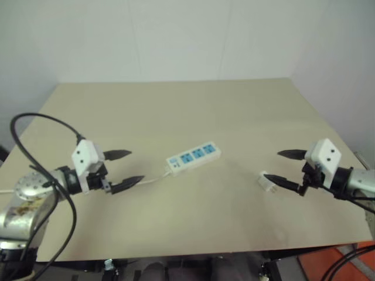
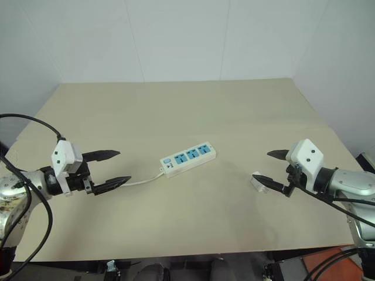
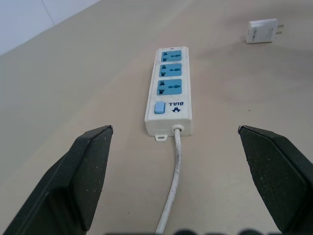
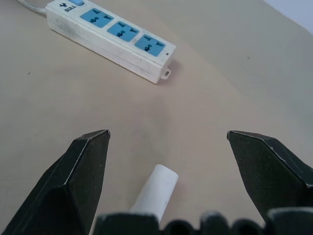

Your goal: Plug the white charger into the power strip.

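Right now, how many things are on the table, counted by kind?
Power strip: 1
Charger: 1
Total: 2

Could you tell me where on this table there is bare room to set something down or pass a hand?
The far half of the table, behind the power strip, is bare, as is the near strip along the front edge. It is tighter around the white charger, close by the open right gripper, and where the strip's cord runs toward the open left gripper.
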`<state>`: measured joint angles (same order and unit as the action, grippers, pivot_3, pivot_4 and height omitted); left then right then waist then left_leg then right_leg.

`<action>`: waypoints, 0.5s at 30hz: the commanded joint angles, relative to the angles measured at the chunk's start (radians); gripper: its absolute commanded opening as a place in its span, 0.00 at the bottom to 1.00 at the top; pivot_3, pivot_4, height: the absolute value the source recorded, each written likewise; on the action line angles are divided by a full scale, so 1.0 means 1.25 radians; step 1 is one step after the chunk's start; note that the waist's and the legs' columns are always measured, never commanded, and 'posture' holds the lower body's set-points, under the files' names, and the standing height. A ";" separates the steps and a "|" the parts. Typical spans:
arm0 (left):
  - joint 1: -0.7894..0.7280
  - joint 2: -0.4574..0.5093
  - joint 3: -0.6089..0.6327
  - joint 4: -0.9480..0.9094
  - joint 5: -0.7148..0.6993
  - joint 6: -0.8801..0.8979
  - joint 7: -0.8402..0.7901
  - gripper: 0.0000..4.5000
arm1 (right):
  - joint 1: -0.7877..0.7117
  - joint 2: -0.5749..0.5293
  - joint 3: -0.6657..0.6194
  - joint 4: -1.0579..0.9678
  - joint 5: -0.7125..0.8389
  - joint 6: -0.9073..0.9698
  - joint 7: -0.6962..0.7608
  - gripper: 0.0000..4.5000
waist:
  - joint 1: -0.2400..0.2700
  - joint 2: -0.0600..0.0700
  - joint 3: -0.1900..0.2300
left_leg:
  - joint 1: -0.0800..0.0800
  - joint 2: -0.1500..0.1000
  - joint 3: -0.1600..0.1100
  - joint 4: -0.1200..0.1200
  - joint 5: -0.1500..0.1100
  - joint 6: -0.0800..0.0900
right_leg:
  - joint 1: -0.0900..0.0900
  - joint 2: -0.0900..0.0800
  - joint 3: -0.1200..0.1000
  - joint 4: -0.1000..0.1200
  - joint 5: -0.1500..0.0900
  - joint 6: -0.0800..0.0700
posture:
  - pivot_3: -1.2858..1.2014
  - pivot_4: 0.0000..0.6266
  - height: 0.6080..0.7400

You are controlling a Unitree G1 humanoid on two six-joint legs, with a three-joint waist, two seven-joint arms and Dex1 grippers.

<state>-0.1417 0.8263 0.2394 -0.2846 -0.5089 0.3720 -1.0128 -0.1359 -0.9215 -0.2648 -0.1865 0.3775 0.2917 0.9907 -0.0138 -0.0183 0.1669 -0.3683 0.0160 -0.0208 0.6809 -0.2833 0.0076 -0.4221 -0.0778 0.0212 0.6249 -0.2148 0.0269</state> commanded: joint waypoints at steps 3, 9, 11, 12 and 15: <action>-0.012 0.001 0.004 0.009 0.007 -0.030 -0.004 0.99 | -0.001 -0.003 -0.036 -0.025 0.014 -0.004 -0.008 1.00 | 0.000 0.000 0.000 | 0.000 0.000 0.000 0.000 0.000 0.000 | 0.000 0.000 0.000 0.000 0.000 0.000 | 0.52 0.24 1.00; -0.004 -0.003 0.004 0.022 0.011 -0.049 -0.006 0.99 | -0.010 -0.002 -0.029 -0.022 0.014 -0.003 -0.009 1.00 | 0.000 0.000 0.000 | 0.000 0.000 0.000 0.000 0.000 0.000 | 0.000 0.000 0.000 0.000 0.000 0.000 | 0.52 0.24 1.00; -0.003 -0.003 0.004 0.027 0.013 -0.054 -0.008 0.99 | -0.011 -0.002 -0.027 -0.022 0.014 -0.003 -0.009 1.00 | 0.000 0.000 0.000 | 0.000 0.000 0.000 0.000 0.000 0.000 | 0.000 0.000 0.000 0.000 0.000 0.000 | 0.52 0.24 1.00; -0.003 -0.004 0.004 0.029 0.014 -0.057 -0.008 0.99 | -0.012 -0.002 -0.027 -0.023 0.014 -0.003 -0.009 1.00 | 0.000 0.000 0.000 | 0.000 0.000 0.000 0.000 0.000 0.000 | 0.000 0.000 0.000 0.000 0.000 0.000 | 0.52 0.24 1.00; -0.009 -0.008 0.000 0.039 0.015 -0.061 -0.009 0.99 | -0.013 -0.001 -0.026 -0.023 0.014 -0.002 -0.010 1.00 | 0.000 0.000 0.000 | 0.000 0.000 0.000 0.000 0.000 0.000 | 0.000 0.000 0.000 0.000 0.000 0.000 | 0.52 0.24 1.00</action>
<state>-0.1424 0.8172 0.2363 -0.2315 -0.4940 0.3222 -1.0199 -0.1373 -0.9215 -0.2670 -0.1866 0.3775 0.2918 0.9849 -0.0138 -0.0183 0.1669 -0.3683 0.0160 -0.0208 0.6810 -0.2833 0.0076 -0.4222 -0.0778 0.0212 0.6252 -0.2148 0.0268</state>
